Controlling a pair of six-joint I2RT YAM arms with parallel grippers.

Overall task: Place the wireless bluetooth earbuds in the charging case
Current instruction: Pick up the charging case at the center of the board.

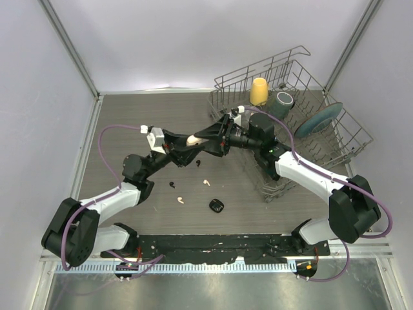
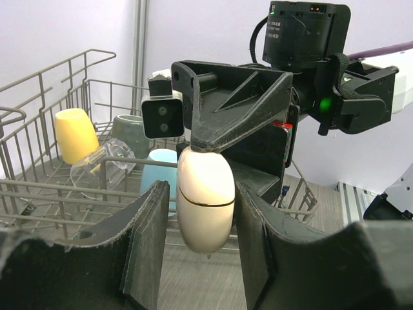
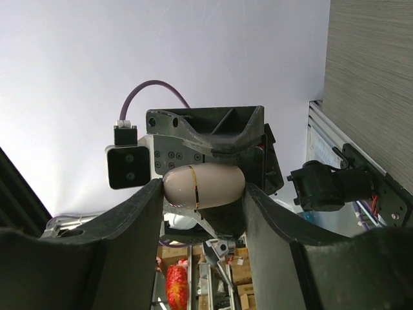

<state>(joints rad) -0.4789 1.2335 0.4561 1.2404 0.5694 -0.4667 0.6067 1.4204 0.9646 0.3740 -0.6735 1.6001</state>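
Observation:
A cream-white egg-shaped charging case (image 1: 193, 139) hangs in the air above the table, between both grippers. In the right wrist view the case (image 3: 203, 186) spans end to end between my right gripper's (image 3: 203, 194) fingers, which are shut on it. In the left wrist view the case (image 2: 205, 200) sits between my left gripper's (image 2: 201, 190) open fingers, with a visible gap on its left side. Two black earbuds (image 1: 171, 185) (image 1: 199, 161) and two cream-white earbuds (image 1: 206, 182) (image 1: 180, 199) lie loose on the table below.
A small black case (image 1: 216, 205) lies on the table near the earbuds. A wire dish rack (image 1: 335, 148) stands at the back right, holding a yellow cup (image 1: 259, 90), a dark cup (image 1: 282, 100) and a teal plate (image 1: 319, 119).

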